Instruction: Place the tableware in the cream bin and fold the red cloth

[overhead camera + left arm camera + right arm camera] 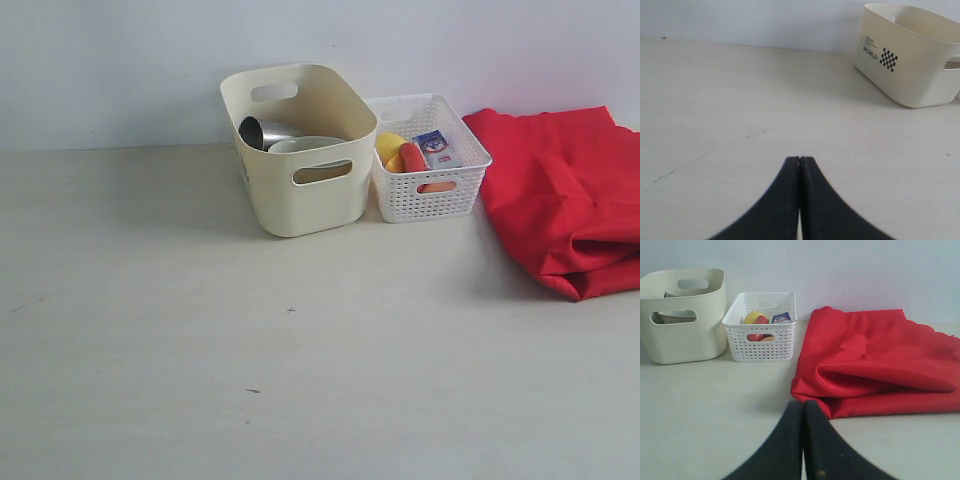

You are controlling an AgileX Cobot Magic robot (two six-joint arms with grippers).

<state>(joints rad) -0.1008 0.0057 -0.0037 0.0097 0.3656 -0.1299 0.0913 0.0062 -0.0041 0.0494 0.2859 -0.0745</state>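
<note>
The cream bin stands at the back of the table, with a steel cup and a pale bowl inside it. Other tableware is hidden. The red cloth lies folded over at the right, its thick fold facing the front. The bin also shows in the left wrist view, far from my left gripper, which is shut and empty above bare table. My right gripper is shut and empty, just short of the cloth's near folded edge. Neither arm shows in the exterior view.
A white lattice basket holding food items stands between the cream bin and the red cloth. The pale table stretches wide in front of them. A plain wall runs behind.
</note>
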